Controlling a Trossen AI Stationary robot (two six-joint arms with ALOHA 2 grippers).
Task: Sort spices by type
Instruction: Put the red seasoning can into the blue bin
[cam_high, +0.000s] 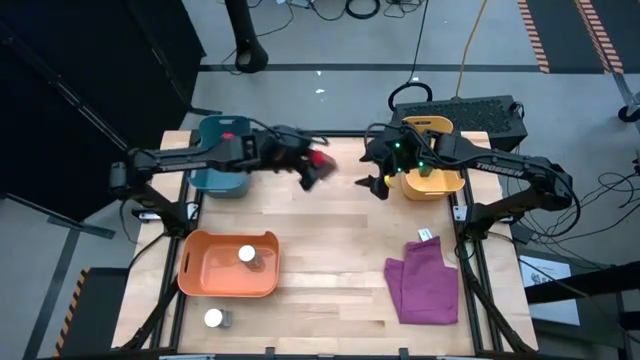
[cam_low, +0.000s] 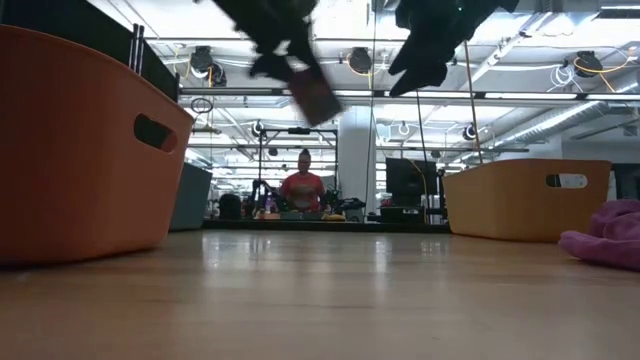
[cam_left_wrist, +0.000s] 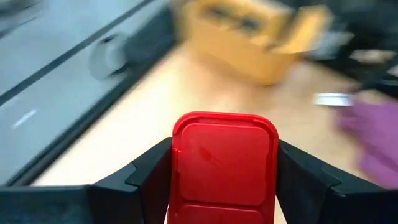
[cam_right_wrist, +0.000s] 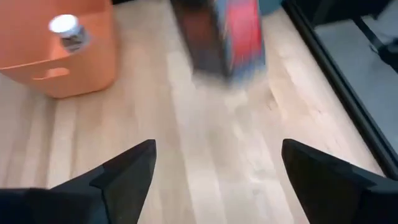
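Note:
My left gripper (cam_high: 316, 172) is over the far middle of the table, shut on a red boxy spice container (cam_left_wrist: 224, 165), which the low view shows lifted (cam_low: 315, 95). My right gripper (cam_high: 378, 183) hangs open just right of it, beside the yellow bin (cam_high: 432, 182), and holds nothing (cam_right_wrist: 217, 162). One white-lidded jar (cam_high: 247, 255) stands in the orange bin (cam_high: 200, 270). A second jar (cam_high: 213, 318) stands on the table near the near edge. Something red (cam_high: 228, 135) lies in the teal bin (cam_high: 215, 178). Dark shapes (cam_left_wrist: 239, 22) show inside the yellow bin. My left gripper pinches the red container between its two fingers, one finger (cam_left_wrist: 152, 171) on each of its opposite sides, with its red lidded end (cam_left_wrist: 224, 134) facing back toward the wrist. The container is lifted clear of the table and tilted (cam_low: 318, 100).
A purple cloth (cam_high: 425, 282) lies crumpled on the table's right near part, with a small tag (cam_high: 425, 235) at its far end. The orange bin sits left near, the teal bin left far, the yellow bin right far. Bare wood lies in the middle (cam_high: 330, 250).

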